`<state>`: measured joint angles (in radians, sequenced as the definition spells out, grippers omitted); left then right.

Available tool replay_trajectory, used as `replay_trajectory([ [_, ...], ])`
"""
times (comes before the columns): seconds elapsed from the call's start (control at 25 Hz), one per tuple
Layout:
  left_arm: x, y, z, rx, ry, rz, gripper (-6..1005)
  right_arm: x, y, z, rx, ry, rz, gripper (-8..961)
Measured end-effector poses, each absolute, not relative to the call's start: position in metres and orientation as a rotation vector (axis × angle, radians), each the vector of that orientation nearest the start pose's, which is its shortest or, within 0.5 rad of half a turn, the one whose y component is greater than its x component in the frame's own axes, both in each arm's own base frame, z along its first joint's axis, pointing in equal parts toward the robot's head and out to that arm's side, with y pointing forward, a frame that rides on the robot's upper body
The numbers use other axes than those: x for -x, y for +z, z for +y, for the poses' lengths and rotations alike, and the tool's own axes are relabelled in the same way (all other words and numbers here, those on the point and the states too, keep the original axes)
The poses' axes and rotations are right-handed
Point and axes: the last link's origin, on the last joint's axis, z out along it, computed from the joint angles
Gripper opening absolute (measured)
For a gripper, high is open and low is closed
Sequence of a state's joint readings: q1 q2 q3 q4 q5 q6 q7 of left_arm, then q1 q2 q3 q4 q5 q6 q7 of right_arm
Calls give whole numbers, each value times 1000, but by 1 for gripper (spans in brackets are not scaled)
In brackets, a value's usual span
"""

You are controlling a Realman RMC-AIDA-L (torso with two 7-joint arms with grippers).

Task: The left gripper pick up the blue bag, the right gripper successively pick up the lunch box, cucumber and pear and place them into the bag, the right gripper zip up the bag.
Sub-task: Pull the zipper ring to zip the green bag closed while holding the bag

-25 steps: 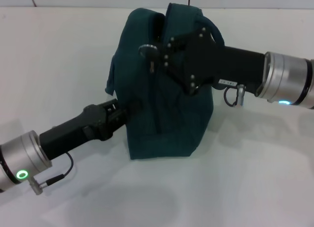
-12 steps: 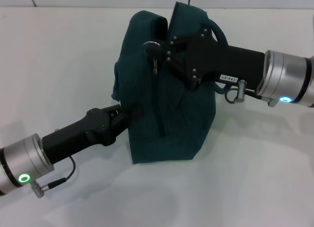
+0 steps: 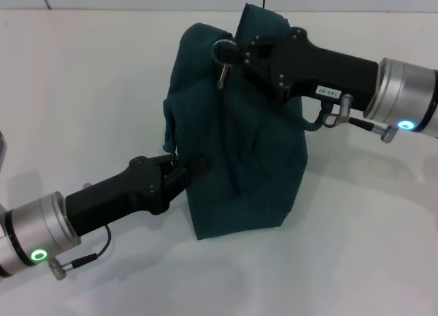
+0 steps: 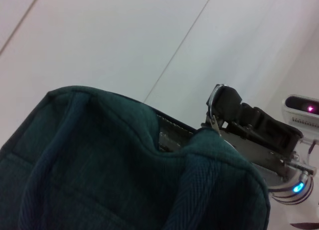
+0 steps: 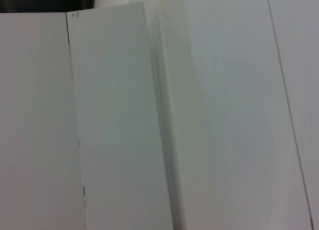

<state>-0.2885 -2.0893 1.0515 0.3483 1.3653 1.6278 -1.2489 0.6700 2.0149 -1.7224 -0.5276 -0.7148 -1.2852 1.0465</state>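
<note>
bag: our blue bag [image 3: 239, 152] stands upright on the white table [image 3: 82, 76], near the middle. it looks dark teal.
left gripper: our left gripper [image 3: 188, 169] comes in low from the left side and its jaws are pinched together on the cloth of the bag's lower side.
right gripper: our right gripper [image 3: 229, 53] is up at the top of the bag, reaching in from the right. its jaws are closed on the zipper's ring, and the metal pull hangs down from it.
zipper: in the left wrist view we see the zipper pull [image 4: 214, 108] at the bag's top edge, with the zipper line [image 4: 172, 133] running along the top.
right wrist view: we see only pale flat surfaces here.
</note>
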Motion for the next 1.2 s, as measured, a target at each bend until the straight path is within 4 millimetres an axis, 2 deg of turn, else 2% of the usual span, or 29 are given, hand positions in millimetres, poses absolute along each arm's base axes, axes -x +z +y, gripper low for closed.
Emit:
replay_trajectory([
  [0.28, 282, -42, 242, 2472, -1271, -958, 60, -132, -48, 360, 2628, 1265, 223, 9],
  [0.76, 274, -39, 226, 2535, -1336, -739, 58, -131, -47, 360, 2632, 1276, 214, 9],
  [1.2, 281, -45, 232, 2485, -1277, -778, 56, -132, -45, 353, 2642, 1322, 208, 9],
])
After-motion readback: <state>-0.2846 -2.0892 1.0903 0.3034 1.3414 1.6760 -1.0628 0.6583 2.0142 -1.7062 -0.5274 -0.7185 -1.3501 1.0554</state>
